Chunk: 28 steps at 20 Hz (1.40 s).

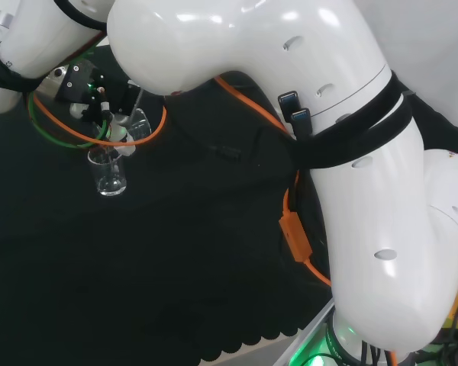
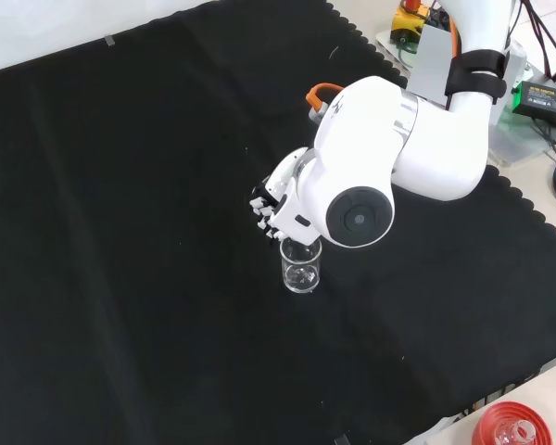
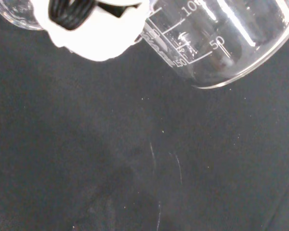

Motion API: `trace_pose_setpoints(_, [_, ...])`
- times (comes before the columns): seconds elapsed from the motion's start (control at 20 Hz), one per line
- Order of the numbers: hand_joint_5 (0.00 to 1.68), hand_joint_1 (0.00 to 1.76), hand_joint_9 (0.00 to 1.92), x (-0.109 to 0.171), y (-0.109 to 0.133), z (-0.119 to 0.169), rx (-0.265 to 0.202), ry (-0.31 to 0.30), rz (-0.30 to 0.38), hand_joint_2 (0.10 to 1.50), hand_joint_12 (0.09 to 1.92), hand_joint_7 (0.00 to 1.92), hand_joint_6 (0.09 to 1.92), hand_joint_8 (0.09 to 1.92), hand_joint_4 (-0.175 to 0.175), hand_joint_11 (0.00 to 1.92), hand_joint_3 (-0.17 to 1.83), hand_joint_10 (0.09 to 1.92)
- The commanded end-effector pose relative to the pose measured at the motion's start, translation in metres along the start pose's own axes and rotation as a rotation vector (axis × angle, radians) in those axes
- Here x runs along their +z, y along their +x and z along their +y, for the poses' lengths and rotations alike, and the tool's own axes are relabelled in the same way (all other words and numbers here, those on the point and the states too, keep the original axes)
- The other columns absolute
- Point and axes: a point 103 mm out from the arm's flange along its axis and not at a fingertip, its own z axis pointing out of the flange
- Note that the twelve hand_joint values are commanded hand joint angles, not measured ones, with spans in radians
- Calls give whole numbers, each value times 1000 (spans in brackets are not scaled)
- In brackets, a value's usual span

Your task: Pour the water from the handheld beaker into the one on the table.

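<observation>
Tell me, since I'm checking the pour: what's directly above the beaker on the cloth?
The hand with a second, tilted beaker above the standing beaker. Any water is indiscernible.

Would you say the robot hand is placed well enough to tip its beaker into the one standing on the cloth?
Probably yes: the robot hand holds its beaker just above the standing beaker, nothing between them.

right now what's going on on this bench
A white robot arm with a black and white hand is working over a black cloth. The hand holds a clear glass beaker, tilted, just above a second clear beaker that stands upright on the cloth. It looks like a pour from the held beaker into the standing one. Whether water is flowing, or how much either beaker holds, cannot be told through the clear glass.
</observation>
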Motion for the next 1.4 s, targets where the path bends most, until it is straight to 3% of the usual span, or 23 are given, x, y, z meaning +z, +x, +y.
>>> trace_pose_setpoints(0.05, [998,1296,1328,0,0,0,1,4,3,1117,915,1288,931,730,-175,1058,-175,984])
trace_pose_setpoints(1.4, [996,1296,1327,2,-2,2,4,15,5,1118,914,1287,935,731,-175,1059,-175,984])
